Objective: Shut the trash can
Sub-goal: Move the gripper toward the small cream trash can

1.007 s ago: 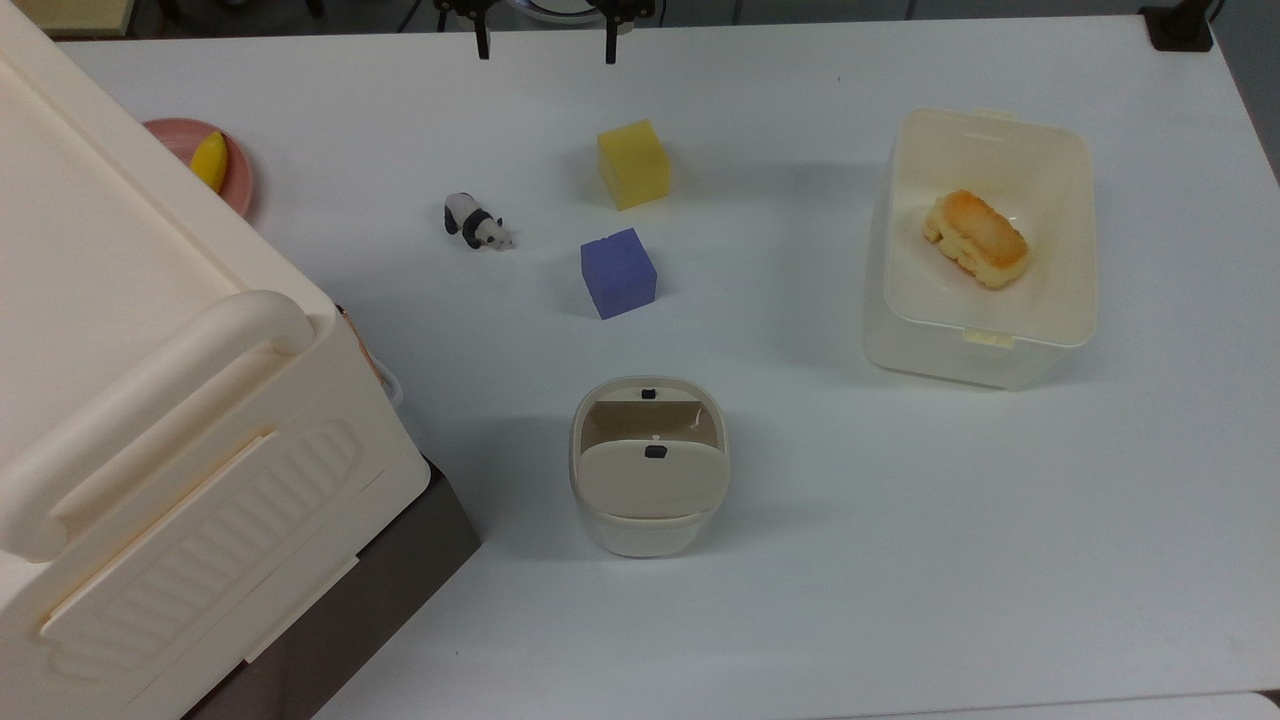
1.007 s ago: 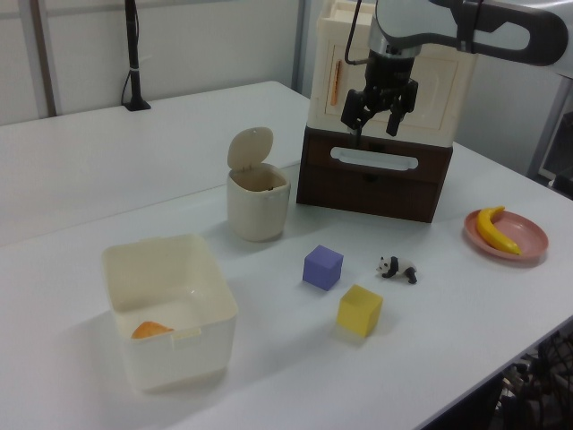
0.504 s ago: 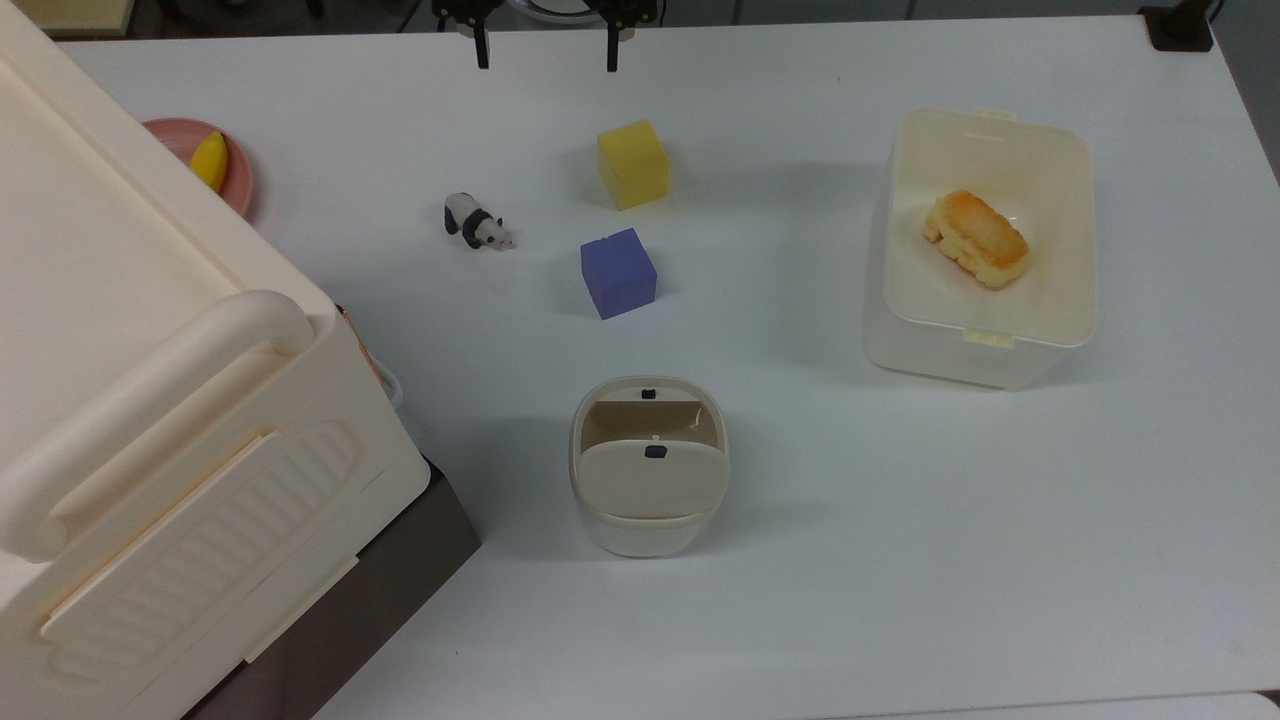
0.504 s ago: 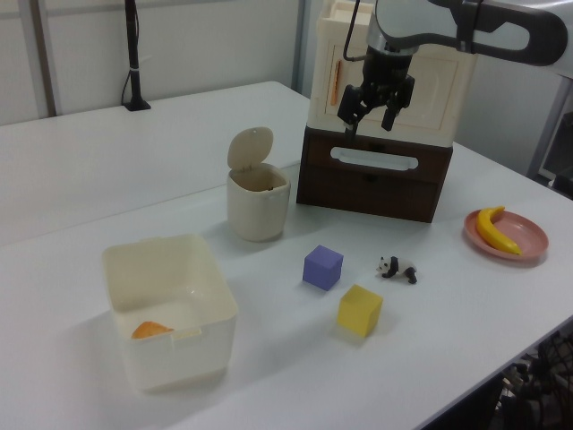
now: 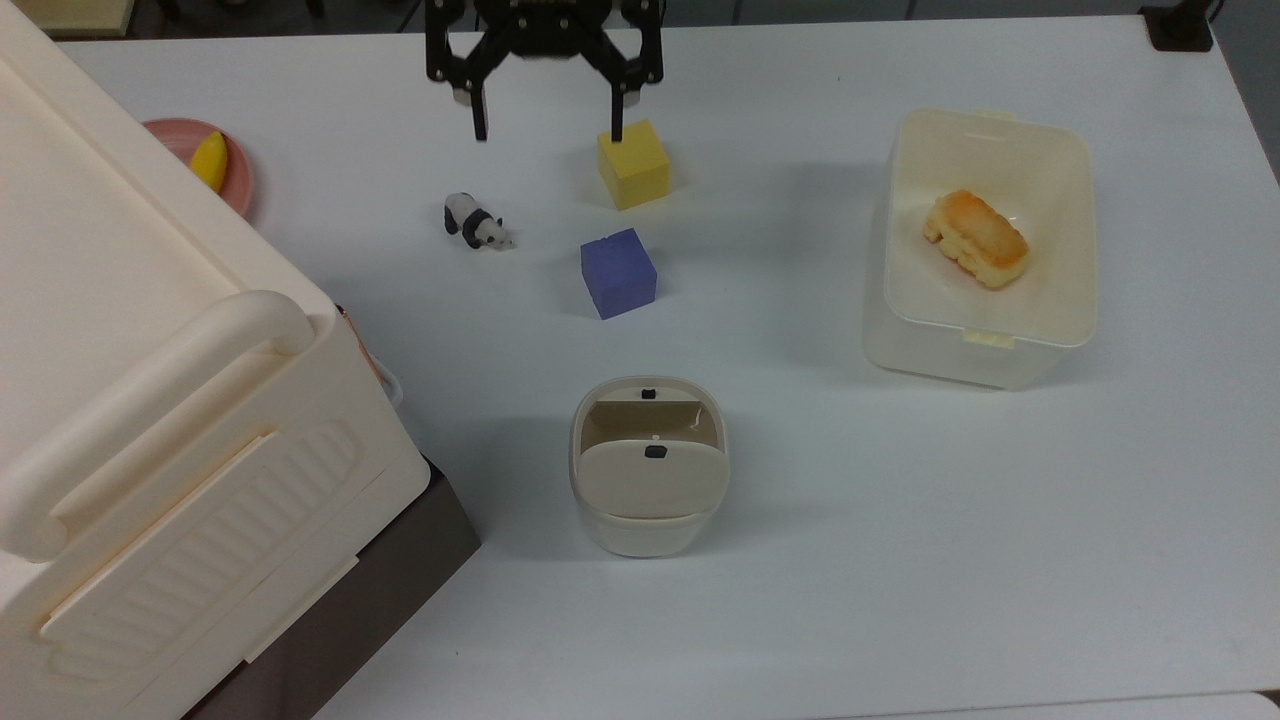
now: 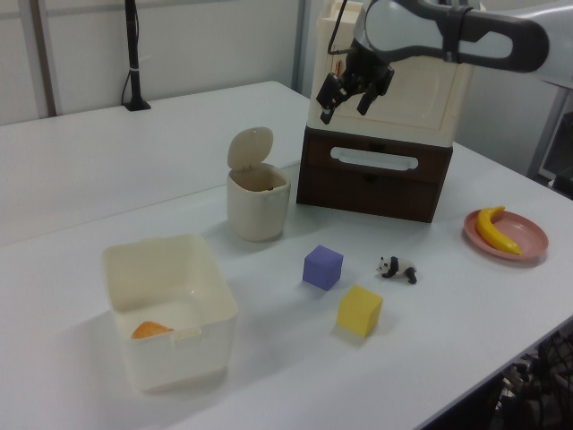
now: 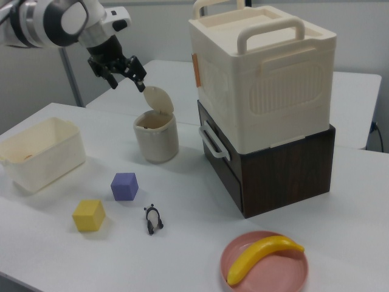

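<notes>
The trash can (image 5: 648,500) is a small cream-beige bin in the middle of the white table, with its hinged lid (image 5: 650,478) standing up. The left view shows the trash can (image 6: 258,208) with the lid (image 6: 250,147) tilted back over its mouth, and the right view shows the trash can (image 7: 156,139) the same way. My gripper (image 5: 548,132) hangs open and empty, well above the table. In the left view the gripper (image 6: 345,106) is up and to the right of the lid. In the right view the gripper (image 7: 126,85) sits just up and left of the lid, apart from it.
A big cream box with a handle (image 5: 150,400) sits on a brown cabinet (image 6: 372,175) beside the can. Also on the table are a yellow cube (image 5: 632,163), a purple cube (image 5: 617,272), a toy panda (image 5: 475,222), a cream tub (image 5: 905,330) holding bread, and a pink plate (image 5: 240,180) with a banana.
The gripper has come in from the top view's upper edge toward the middle of the table. In the left view it rose and shifted left toward the trash can. It stays open.
</notes>
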Controlling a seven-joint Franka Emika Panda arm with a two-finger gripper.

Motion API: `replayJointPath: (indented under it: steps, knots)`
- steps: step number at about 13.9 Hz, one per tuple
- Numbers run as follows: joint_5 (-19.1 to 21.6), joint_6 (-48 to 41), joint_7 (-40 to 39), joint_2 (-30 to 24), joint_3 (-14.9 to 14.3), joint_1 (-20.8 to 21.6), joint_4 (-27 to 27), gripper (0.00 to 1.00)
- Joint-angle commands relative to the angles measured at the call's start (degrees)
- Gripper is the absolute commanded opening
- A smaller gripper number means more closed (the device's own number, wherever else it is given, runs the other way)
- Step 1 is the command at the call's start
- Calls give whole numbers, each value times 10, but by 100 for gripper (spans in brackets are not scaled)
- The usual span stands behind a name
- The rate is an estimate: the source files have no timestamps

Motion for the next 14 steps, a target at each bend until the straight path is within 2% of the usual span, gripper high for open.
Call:
replayJointPath:
  steps: [1,7,8,9,10,11,12,14]
  knots:
    - [-21,50,-21,24,-6,4,2,100]
    - [-13,86,-38,28,-8,-7,3,100]
    - [-16,86,-38,28,-8,-8,3,90]
    - [-14,86,-35,27,-8,-8,3,90]
    - [-12,82,-32,25,-8,-8,12,97]
    - [-12,74,-32,21,-8,-6,13,99]
    - [-12,54,-32,19,-7,-4,14,89]
    - [-11,-4,-31,17,-3,-3,21,57]
